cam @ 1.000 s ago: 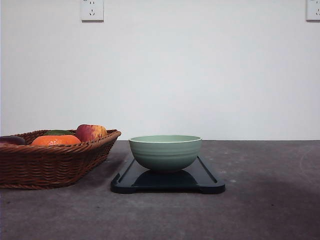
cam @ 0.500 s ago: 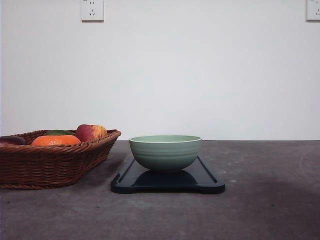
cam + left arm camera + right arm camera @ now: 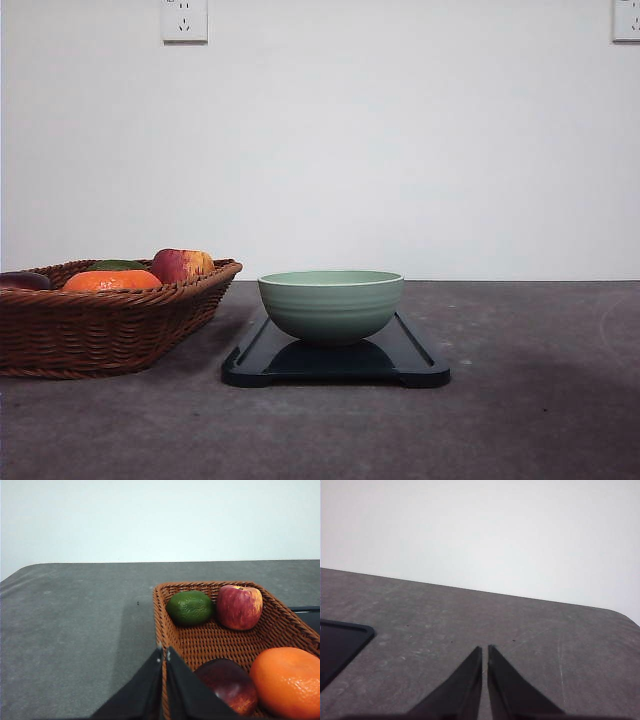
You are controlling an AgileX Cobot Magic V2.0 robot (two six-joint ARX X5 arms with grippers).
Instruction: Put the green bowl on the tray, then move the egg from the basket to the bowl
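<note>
The bowl is already sitting upright on the tray, roughly at its middle, so the first half of the job is looking finished. The second half is not yet done: the bowl's inside is not showing from the low front view, but the egg, dark reddish-brown, is lying in the basket in the left wrist view.

The basket is standing to the left of the tray, near it but apart. The egg is resting at the near end of the basket, just beside the left gripper, whose fingers are pressed together on nothing, their tips showing in front of the basket's left rim. The right gripper is likewise closed on nothing, hanging over bare table with a corner of the tray at the edge of its view.

Other things are crowding the egg. An orange is lying right against it on one side, and an apple and a dark green fruit are sitting at the far end, well apart from it. My judgement is that the orange is the main obstacle, leaving little room for a finger on that side, and the basket's wall is hemming in the other. The jaws will need opening before any grasp, and the path across to the bowl looks unobstructed
</note>
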